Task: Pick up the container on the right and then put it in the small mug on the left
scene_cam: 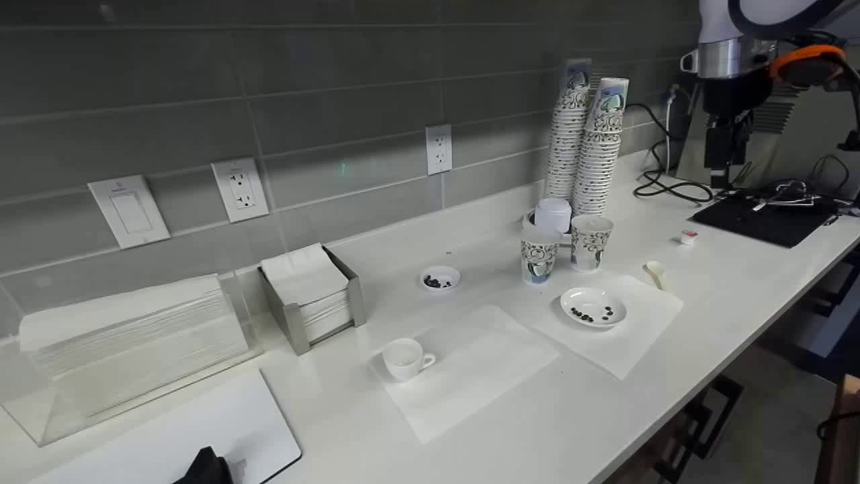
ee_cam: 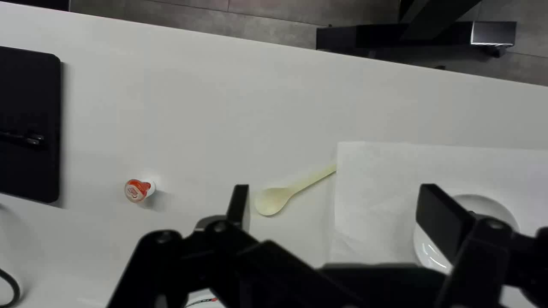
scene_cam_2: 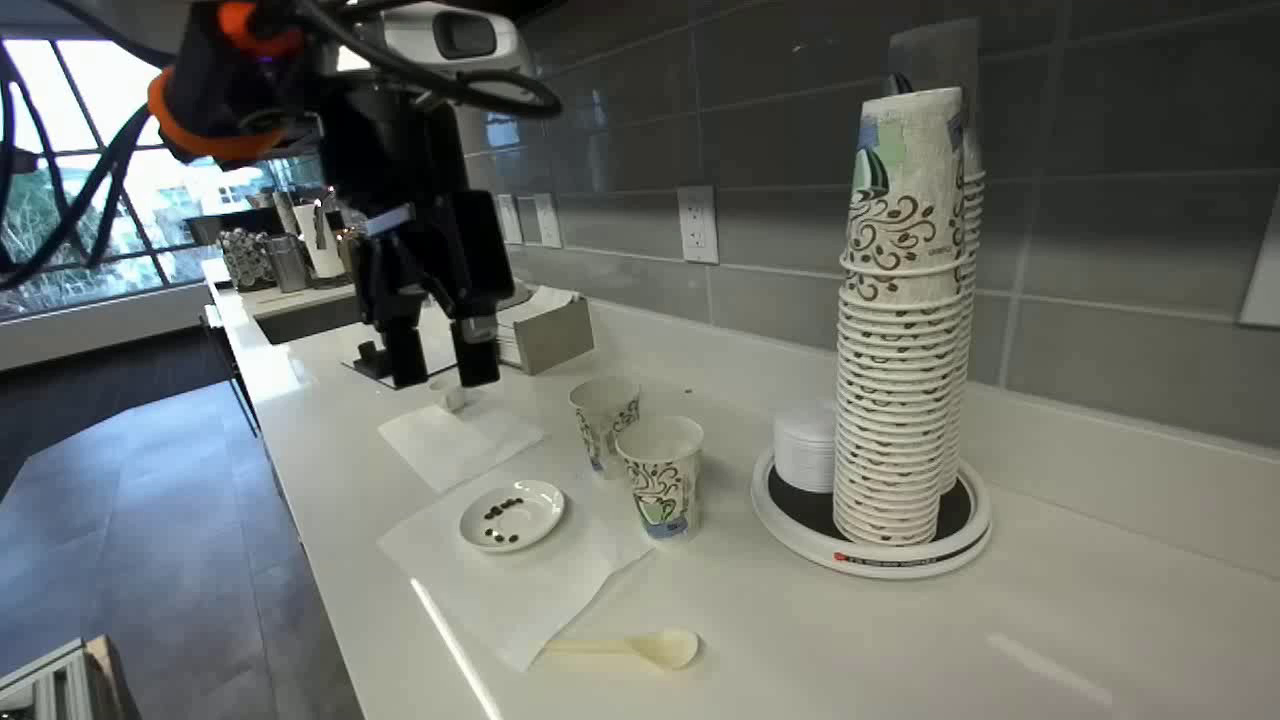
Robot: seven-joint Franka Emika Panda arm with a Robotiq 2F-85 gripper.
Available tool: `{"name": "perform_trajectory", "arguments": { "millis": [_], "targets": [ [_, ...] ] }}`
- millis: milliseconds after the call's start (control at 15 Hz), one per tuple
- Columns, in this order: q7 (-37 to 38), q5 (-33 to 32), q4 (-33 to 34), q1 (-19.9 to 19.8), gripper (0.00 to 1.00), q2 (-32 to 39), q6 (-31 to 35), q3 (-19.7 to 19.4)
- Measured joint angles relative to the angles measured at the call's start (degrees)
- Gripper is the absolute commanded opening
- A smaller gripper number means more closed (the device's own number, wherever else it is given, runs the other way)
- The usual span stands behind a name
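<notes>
jaws: wide apart, holding nothing, higher than spoon [ee_cam: 286, 193], likely for clearance | container [ee_cam: 139, 191]: on surface [ee_cam: 192, 107] near spoon's bowl end, seemingly unobstructed for grasping | mug [scene_cam: 404, 361]: well apart from spoon, mouth up, presumably to receive container

window [scene_cam_2: 105, 75] overexp, ctr [scene_cam_2: 345, 490] glare, soft shadows

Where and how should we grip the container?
Likely best from above, pinching the container across its white body, not the red face. It's small and rounded, no neighbor touches it, and the open tool looks wide enough. I can't tell whether it stands or lies on its side; from above should suit either.
</notes>
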Motion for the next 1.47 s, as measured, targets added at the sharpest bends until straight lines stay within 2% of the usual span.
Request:
{"name": "perform_trajectory", "arguments": {
  "millis": [733, 800, 933, 1200, 1333, 1467],
  "targets": [
    [0.32, 0.12, 0.01, 0.08, 1.0, 0.03, 0.51, -0.07],
    [0.92, 0.33, 0.01, 0.22, 1.0, 0.3, 2.34, -0.13],
    [2.79, 1.01, 0.02, 0.76, 1.0, 2.13, 10.13, -0.27],
    [7.79, 1.98, 1.15, 0.8, 1.0, 10.43, 26.25, -0.39],
    [10.11, 1.19, 3.29, -0.45, 1.0, 15.13, 29.82, -0.76],
    [14.22, -2.29, 6.02, -2.45, 1.0, 18.7, 30.66, -1.37]
  ]
}}
